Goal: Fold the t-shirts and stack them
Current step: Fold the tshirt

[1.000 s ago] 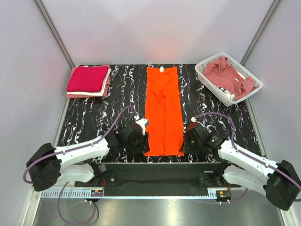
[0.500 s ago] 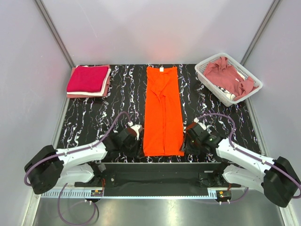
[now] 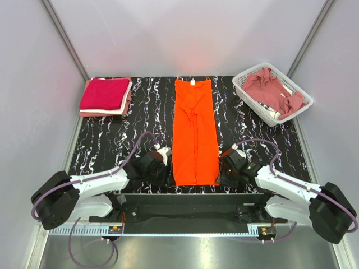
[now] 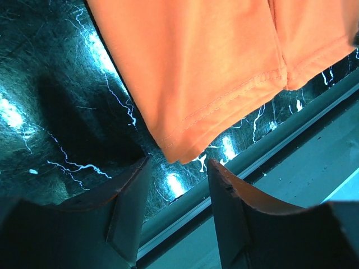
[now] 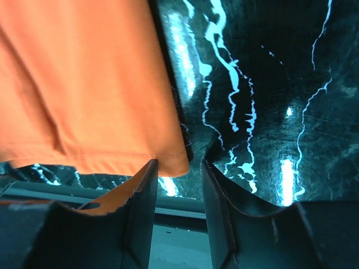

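Left pincer point(image 4: 176, 163): fingers spread, holding nothing, lowered to the near left hem corner of the orange t-shirt point(image 3: 194, 131). The corner lies just ahead of the gap.
Right pincer point(image 5: 179, 165): likewise spread and empty, at the near right hem corner, whose tip sits between the fingertips. Both seem posed to pinch the hem and carry it away from the bases, judged to be the next fold.

1. Tabletop point(image 3: 129, 134): black, white-veined marble pattern; carries all the items below.
2. Orange t-shirt: lies flat at the centre as a long narrow strip, collar at the far end and hem at the near edge. Sleeves and sides look already turned in, with soft lengthwise creases and a stitched double hem.
3. Basket point(image 3: 245, 78): white plastic lattice, far right corner. Holds a crumpled dusty-rose t-shirt point(image 3: 269, 89), unfolded.
4. Folded stack point(image 3: 105, 95): far left corner, well apart from the strip. Crimson-magenta on top, paler layers beneath, edges roughly squared.
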Tool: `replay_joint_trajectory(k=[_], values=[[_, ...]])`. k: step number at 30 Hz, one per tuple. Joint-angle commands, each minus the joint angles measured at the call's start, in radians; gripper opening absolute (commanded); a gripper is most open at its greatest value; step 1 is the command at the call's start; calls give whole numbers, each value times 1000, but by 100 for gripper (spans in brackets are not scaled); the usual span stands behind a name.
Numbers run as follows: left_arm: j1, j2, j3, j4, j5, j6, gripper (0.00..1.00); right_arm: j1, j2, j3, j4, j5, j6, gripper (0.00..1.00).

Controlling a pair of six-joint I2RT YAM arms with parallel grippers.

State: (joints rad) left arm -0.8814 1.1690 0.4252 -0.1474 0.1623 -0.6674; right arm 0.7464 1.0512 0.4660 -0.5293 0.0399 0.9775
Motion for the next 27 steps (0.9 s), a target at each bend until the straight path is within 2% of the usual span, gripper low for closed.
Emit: replay_joint_trajectory(k=[1,8,9,12,13,14,15,16,17,18,27], values=[[4,18,-6,28,17,6,50,8,45,-15,60,-20,38,43],[2,47,-11,43,26,12,47,8,17,-38,71,3,49,41],[2,47,-12,46,25,12,46,8,7,-41,71,2,52,37],[2,50,-11,51,31,17,30,8,-25,-50,69,-5,56,29],[4,54,-6,51,32,20,24,8,-42,-50,69,-5,52,22],[4,55,-3,51,36,20,13,8,-49,-49,69,-8,47,19],[2,58,0,49,39,23,8,8,-57,-49,68,-12,47,16],[4,58,6,49,42,25,4,8,-69,-46,68,-17,41,8],[2,60,7,46,45,22,0,8,-74,-43,68,-18,40,4],[4,52,9,42,51,17,0,8,-77,-41,68,-26,38,0],[-8,-141,-28,-44,39,-35,0,14,-126,-47,34,-83,0,0]])
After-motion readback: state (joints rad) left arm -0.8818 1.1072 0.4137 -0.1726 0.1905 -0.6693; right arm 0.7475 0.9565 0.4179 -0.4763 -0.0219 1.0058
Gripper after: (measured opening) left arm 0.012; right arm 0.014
